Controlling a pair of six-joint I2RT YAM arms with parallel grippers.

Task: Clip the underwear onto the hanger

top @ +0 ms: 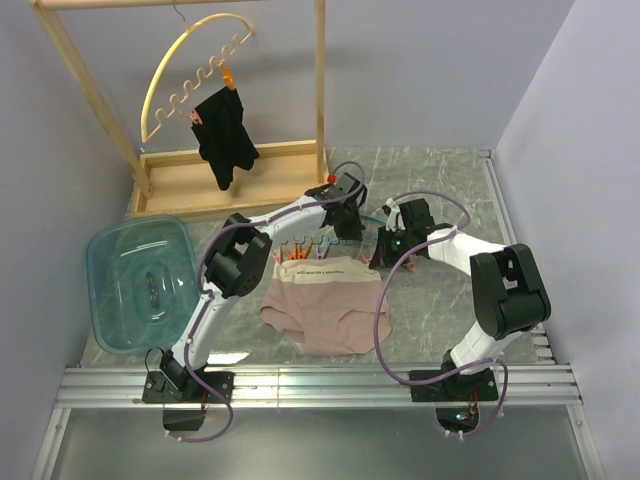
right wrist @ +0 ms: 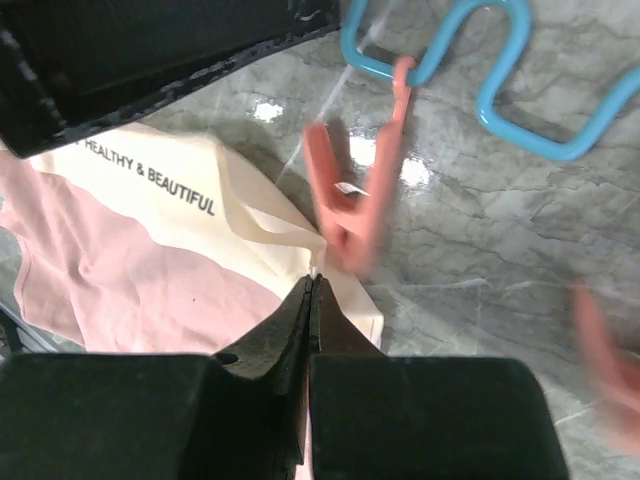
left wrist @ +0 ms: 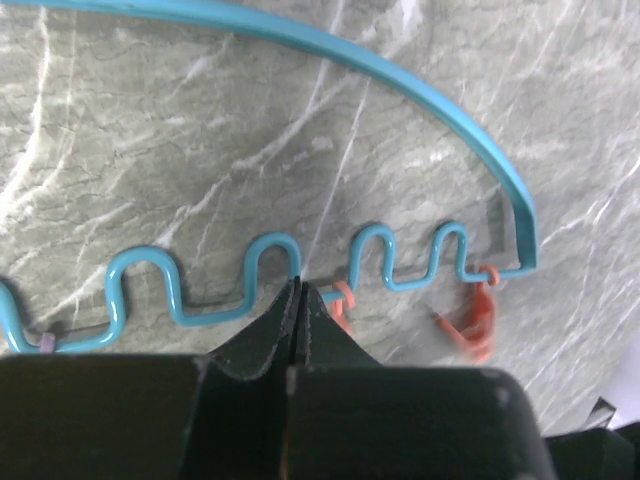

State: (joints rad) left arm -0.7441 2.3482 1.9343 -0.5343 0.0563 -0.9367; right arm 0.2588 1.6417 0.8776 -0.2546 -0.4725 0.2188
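Blue wavy plastic hanger on veined marble table; pink-beige underwear flat.

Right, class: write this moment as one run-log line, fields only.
left gripper: shut, tips at hanger wavy edge | right gripper: shut, tips at underwear waistband | underwear: lying on table

The table has a glossy, marble-look top, grey-green with white veins, and it throws back spots of light. Along its near edge run rails of brushed metal. The hanger is smooth, shiny blue plastic, and its clip is orange-pink plastic. The underwear is soft matt cloth; its waistband is smoother cream cloth with printed letters. The rack at the far left corner is bare pale wood. The basin is see-through, glossy teal plastic.
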